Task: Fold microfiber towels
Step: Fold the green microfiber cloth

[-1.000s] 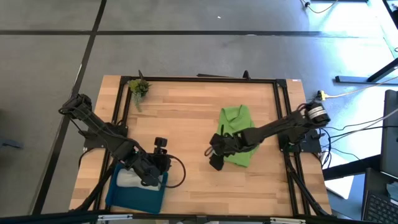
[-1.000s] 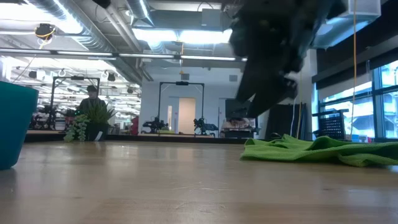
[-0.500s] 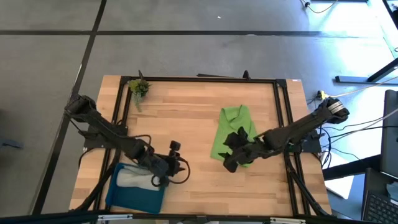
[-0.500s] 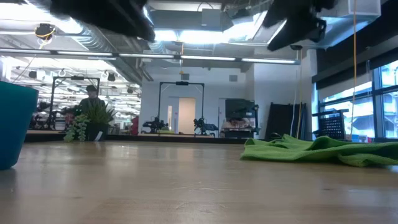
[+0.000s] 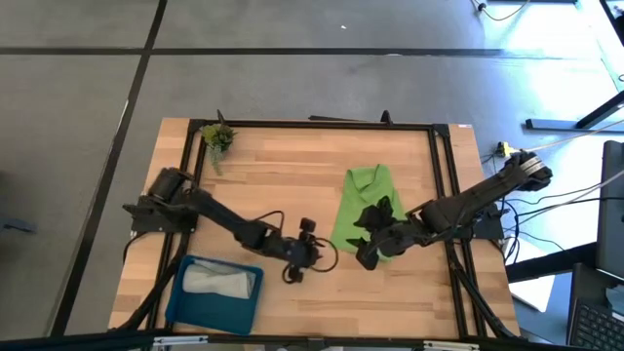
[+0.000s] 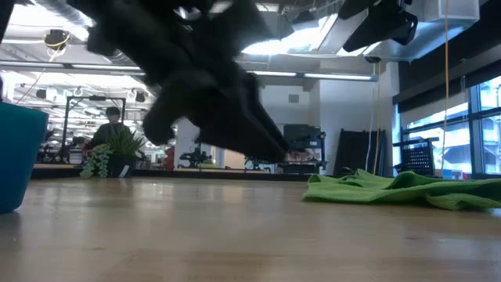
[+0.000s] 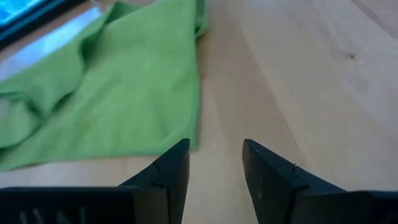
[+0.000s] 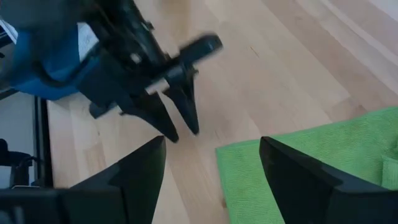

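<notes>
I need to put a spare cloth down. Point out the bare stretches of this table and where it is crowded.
Bare wood lies between the plant sprig and the green towel, and along the near edge right of the blue tray. It is crowded at the towel's near corner, where the left gripper and right gripper both hover.

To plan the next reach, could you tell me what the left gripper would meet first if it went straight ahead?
Probably the near edge of the green towel: the left gripper points across bare wood at it, nothing between.
</notes>
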